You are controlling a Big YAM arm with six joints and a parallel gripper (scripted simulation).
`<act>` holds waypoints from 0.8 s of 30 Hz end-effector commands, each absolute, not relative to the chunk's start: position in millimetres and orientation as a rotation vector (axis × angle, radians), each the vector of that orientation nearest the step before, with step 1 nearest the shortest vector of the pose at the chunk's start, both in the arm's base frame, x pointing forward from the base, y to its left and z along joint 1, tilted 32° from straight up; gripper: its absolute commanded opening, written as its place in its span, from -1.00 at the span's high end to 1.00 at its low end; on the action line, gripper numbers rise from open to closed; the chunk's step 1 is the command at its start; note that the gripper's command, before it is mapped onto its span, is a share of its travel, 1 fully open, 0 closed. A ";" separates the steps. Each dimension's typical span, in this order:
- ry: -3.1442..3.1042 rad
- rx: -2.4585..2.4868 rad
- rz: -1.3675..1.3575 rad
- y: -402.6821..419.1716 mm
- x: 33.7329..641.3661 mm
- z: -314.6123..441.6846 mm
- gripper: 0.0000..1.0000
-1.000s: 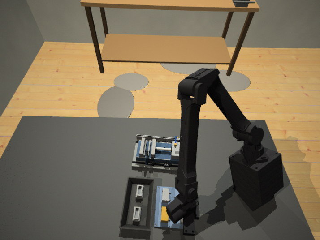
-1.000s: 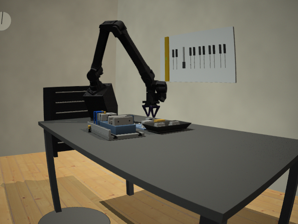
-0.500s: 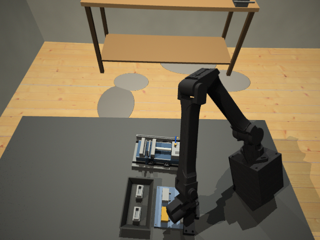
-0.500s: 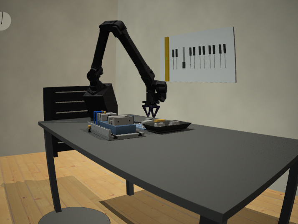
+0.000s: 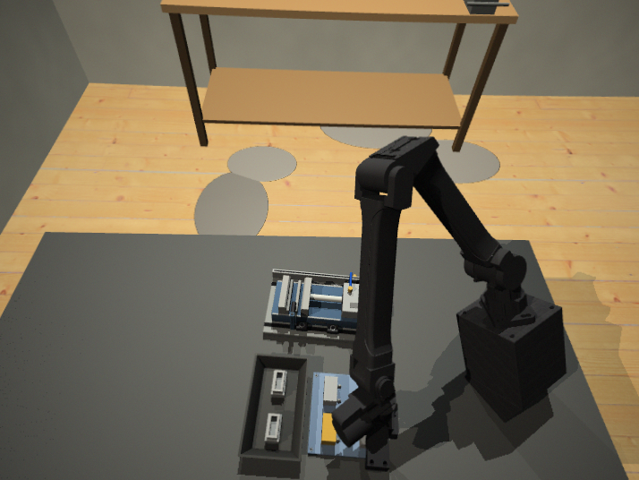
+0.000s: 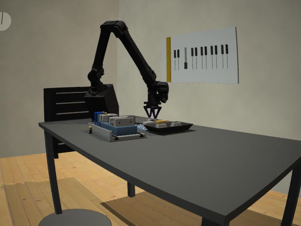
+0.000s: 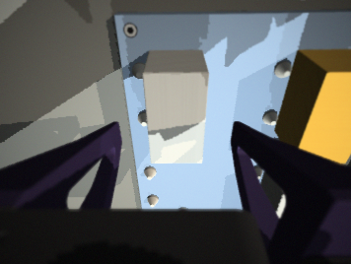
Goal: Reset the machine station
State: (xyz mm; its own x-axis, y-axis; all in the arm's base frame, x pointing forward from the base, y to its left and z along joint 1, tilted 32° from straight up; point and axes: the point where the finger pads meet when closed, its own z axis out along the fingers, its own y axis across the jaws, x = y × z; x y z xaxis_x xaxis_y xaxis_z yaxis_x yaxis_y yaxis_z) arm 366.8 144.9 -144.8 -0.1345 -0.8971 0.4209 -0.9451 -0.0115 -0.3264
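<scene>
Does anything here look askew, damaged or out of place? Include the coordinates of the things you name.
Nothing clearly odd. Two finished parts sit pocket up in the black tray (image 5: 248, 407) (image 6: 167, 131); the brass block (image 5: 328, 428) (image 6: 160, 121) (image 7: 327, 118) looks square on the blue plate (image 5: 315, 413) (image 6: 141, 127) (image 7: 219, 143). The arm hides part of that plate from above.

Across the last second, the top and exterior views show no shift that can be made out; any movement is too small to tell at this distance from the scene.
</scene>
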 end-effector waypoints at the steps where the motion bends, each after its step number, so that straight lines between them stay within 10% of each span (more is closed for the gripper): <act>1: -2.136 1.989 0.833 136.8 361.4 -154.3 -0.28; 24: -2.137 1.992 0.835 139.5 360.7 -154.5 -0.28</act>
State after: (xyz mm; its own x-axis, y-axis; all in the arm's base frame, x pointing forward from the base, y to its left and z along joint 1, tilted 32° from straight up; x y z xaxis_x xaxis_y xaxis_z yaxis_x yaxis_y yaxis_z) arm 366.8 144.9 -144.8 -0.1345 -0.8970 0.4210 -0.9452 -0.0115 -0.3264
